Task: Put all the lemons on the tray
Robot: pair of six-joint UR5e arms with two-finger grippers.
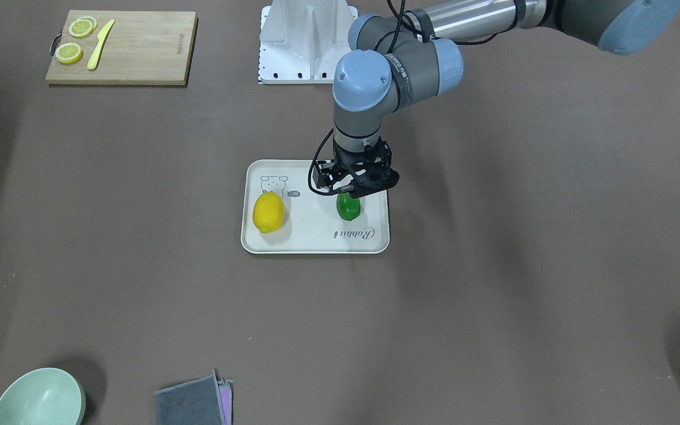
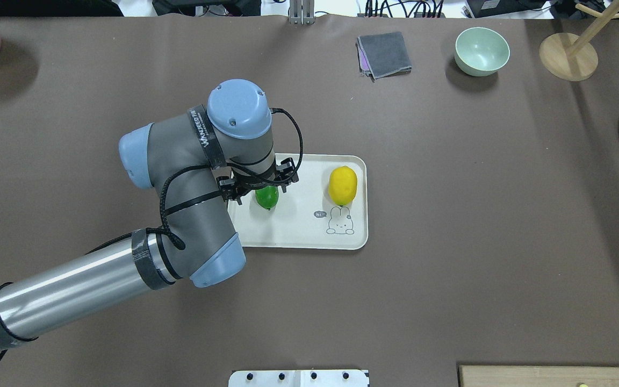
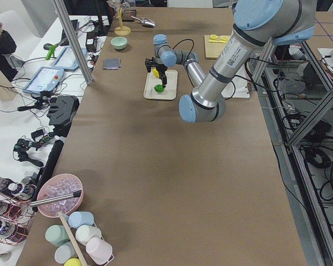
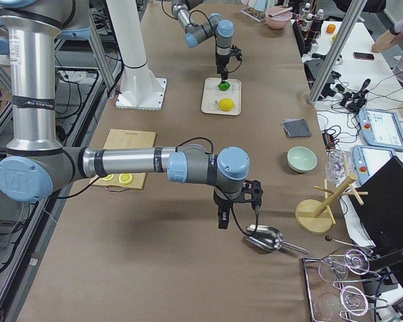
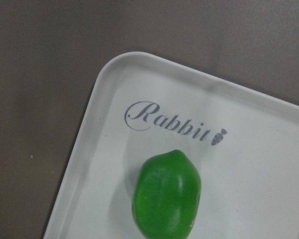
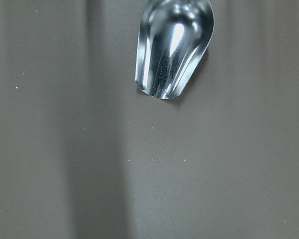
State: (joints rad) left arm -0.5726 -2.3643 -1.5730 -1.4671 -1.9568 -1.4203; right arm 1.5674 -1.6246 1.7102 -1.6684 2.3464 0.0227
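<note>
Brown table (image 1: 493,295), one tray (image 1: 316,235) bearing two — yellow lemon (image 1: 268,212), green lemon (image 1: 349,208)

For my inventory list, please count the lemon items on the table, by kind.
Whole lemons: 2, the yellow lemon and the green lemon, both on the tray
Lemon slices: 2, on the cutting board
Total: 4
</note>
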